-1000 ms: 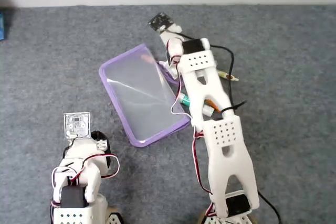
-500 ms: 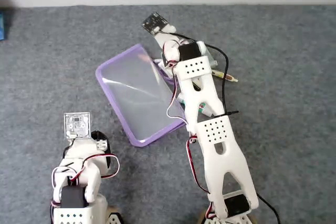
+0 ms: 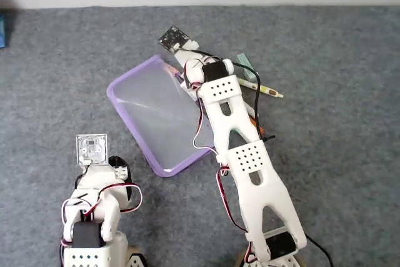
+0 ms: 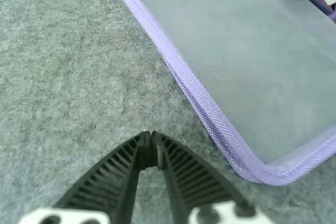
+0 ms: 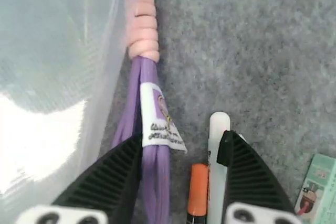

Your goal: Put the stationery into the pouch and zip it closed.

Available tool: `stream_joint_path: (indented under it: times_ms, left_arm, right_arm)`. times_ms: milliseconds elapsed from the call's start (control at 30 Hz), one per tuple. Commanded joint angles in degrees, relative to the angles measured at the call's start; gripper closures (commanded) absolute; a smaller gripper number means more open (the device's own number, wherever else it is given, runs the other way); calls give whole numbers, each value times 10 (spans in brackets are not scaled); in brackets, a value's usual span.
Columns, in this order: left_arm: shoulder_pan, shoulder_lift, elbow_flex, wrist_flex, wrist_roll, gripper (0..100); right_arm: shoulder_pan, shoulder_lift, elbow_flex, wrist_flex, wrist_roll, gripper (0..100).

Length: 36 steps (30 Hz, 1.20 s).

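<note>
Hovering open and empty over the pouch's (image 3: 150, 114) purple edge, the right gripper (image 5: 181, 142) should centre on the purple strap before closing, while the left gripper (image 4: 152, 145) sits closed, empty.

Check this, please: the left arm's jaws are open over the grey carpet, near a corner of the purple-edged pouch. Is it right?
Not quite. The jaws of the left gripper are shut, not open; the left wrist view shows their tips meeting. The rest holds: they are over the grey carpet, near a corner of the purple-edged pouch.
</note>
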State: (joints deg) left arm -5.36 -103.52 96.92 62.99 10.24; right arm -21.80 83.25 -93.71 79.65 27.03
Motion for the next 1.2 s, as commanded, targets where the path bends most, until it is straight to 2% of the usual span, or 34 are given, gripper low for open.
stream_joint_path:
  times_ms: [0,100,167,400,633,900,1167]
  left_arm:
    - [-1,-6,-5,2,4,986]
    - [-1,-6,-5,2,4,986]
    - [-1,-6,-5,2,4,986]
    - [-1,-6,-5,2,4,986]
    - [-1,-6,-5,2,4,986]
    - [-1,-6,-5,2,4,986]
    - [-1,-6,-5,2,4,986]
  right_arm:
    - [-1,-5,-25,-4,6,859]
    - [-7,-30,-25,21,20,998]
    - [-13,-55,-25,60,35,975]
    - [-31,-165,-25,157,39,989]
    - [-52,-288,-25,159,40,989]
    - [-89,-411,-26,135,116,989]
    - [-121,-505,-26,216,120,989]
